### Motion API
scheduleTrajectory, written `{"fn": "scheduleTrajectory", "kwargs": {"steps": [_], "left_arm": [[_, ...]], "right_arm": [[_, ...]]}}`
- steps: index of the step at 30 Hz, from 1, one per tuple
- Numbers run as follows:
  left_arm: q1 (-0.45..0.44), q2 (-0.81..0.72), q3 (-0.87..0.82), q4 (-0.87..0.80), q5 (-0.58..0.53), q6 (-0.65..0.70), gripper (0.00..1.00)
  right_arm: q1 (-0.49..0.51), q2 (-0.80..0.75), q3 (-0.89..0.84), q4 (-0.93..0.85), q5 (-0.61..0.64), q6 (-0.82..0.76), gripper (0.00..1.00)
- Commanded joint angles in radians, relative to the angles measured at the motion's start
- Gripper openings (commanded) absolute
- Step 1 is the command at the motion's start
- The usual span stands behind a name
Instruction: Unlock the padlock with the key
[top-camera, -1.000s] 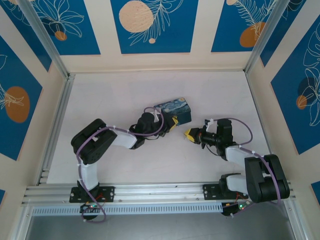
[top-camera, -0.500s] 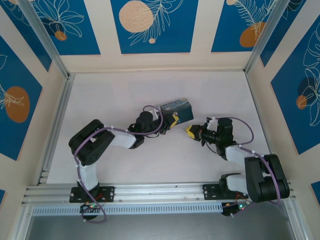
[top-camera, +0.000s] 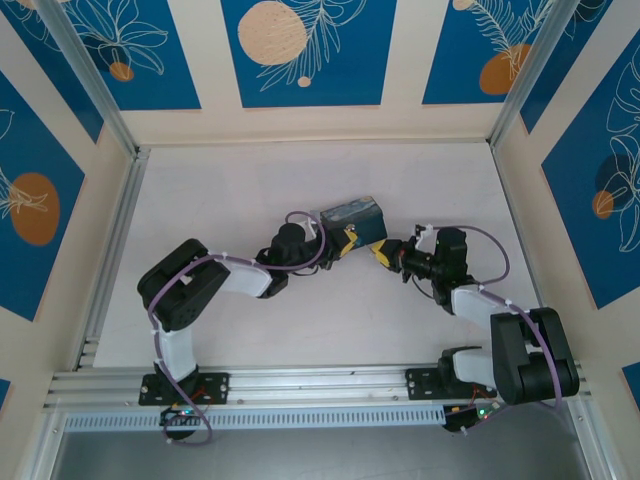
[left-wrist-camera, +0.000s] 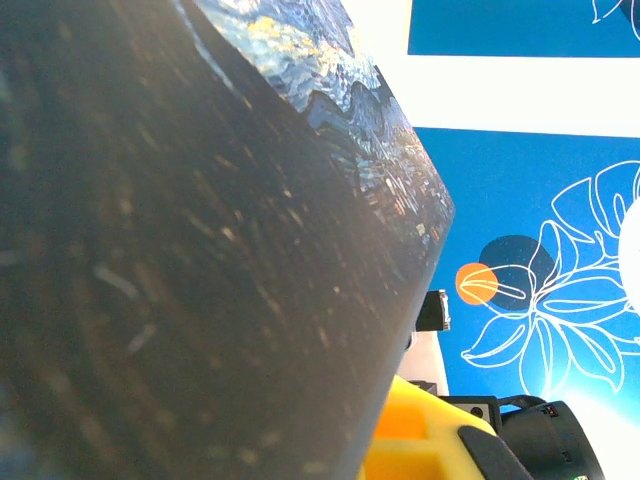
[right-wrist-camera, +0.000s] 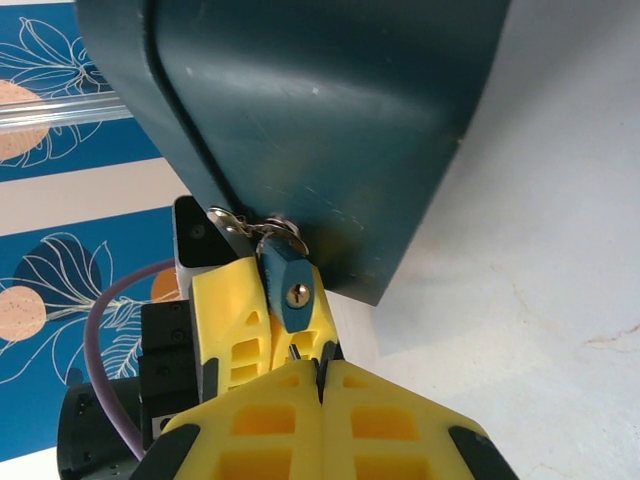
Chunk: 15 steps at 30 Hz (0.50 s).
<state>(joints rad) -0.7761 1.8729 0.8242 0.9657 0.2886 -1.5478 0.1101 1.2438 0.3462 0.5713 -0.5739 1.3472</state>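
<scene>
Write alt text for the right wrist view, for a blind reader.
A blue padlock, keyhole facing the camera, is hooked to a dark teal tin's latch, flanked by the left end effector's yellow fingers. The right end effector, shut, points at it from below.

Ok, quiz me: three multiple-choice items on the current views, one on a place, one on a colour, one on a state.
1. Where is the padlock? A. flat on the table; B. hanging at the tin's edge, just ahead of the right claw; C. on the back wall.
2. What colour is the padlock's body? A. red; B. green; C. blue.
3. How do the right claw's jaws stand? A. shut together; B. wide open; C. clamped around the tin.

Answers: 1 B, the right wrist view shows it on a ring at the tin's edge, above the claw's tips. 2 C, blue with a brass keyhole. 3 A, its yellow tips meet.
</scene>
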Motion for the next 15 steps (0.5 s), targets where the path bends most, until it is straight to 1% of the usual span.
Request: {"fn": "scheduleTrajectory", "kwargs": {"steps": [1,15], "left_arm": [[0.009,-0.037,0.000,0.074,0.012,-0.014,0.00],[0.008,-0.047,0.000,0.063,0.010,-0.014,0.00]], "right_arm": [[0.006,0.016,0.028,0.018,0.012,0.007,0.00],[0.030,0.070,0.051,0.041,0.025,0.007,0.00]]}}
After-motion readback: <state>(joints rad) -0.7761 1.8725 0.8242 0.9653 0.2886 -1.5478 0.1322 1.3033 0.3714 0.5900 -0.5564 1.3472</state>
